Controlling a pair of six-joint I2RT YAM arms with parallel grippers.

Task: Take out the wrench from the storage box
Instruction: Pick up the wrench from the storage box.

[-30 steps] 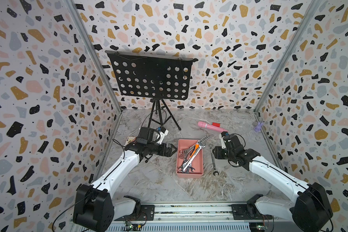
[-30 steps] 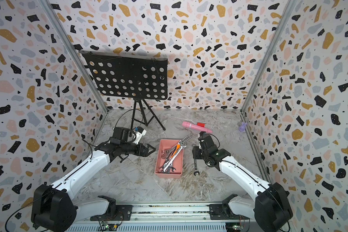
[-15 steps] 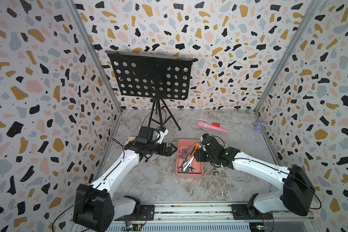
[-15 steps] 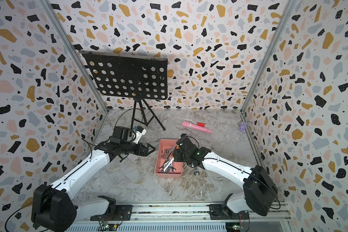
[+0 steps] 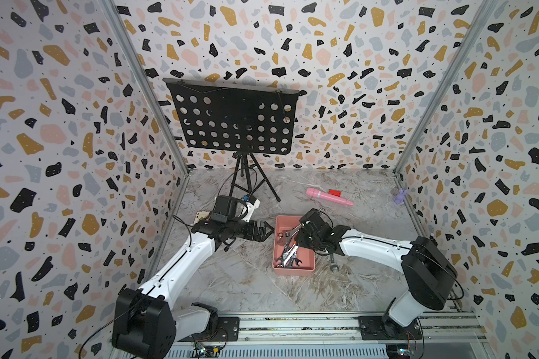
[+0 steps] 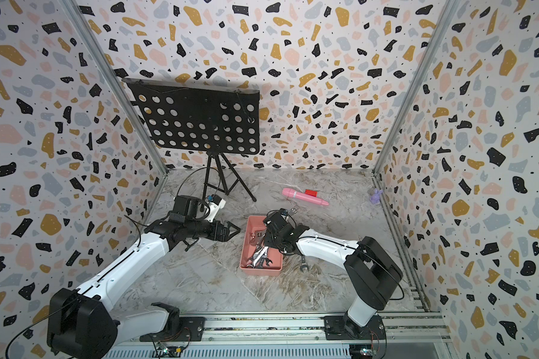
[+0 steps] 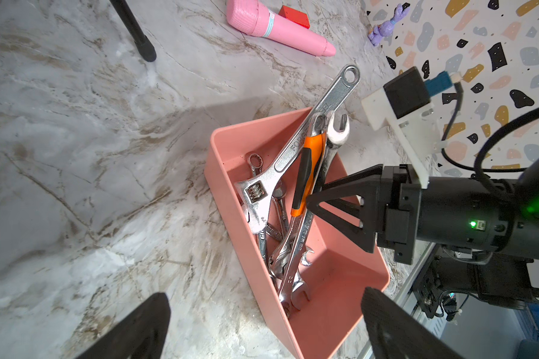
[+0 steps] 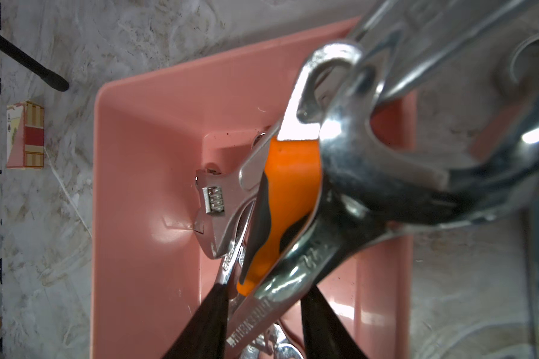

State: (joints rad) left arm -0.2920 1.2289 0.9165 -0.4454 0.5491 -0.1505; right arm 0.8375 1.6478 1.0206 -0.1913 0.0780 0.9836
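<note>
The salmon-pink storage box point(image 5: 293, 273) point(image 6: 260, 271) lies mid-table and holds several wrenches point(image 5: 288, 253). Among them are a big adjustable one point(image 7: 293, 149), an orange-handled one point(image 7: 311, 155) and a long combination wrench point(image 7: 338, 127) point(image 8: 262, 307). My right gripper point(image 5: 296, 241) point(image 6: 266, 241) point(image 7: 313, 194) point(image 8: 263, 290) reaches down into the box. Its black fingers point(image 8: 212, 310) straddle the combination wrench's shank, partly closed, and I cannot see whether they pinch it. My left gripper point(image 5: 269, 231) point(image 6: 235, 230) point(image 7: 265, 295) hovers wide open beside the box's left wall, holding nothing.
One wrench point(image 5: 333, 264) point(image 6: 304, 264) lies on the marble table right of the box. At the back stand a black music stand point(image 5: 234, 121), a pink cylinder point(image 5: 329, 197), a small red block point(image 5: 335, 192) and a purple figure point(image 5: 400, 195). A card box point(image 5: 201, 216) sits far left.
My right gripper has swung left, from above the wrench on the table into the box, and its jaws have narrowed around a wrench shank. The left arm has stayed still.
</note>
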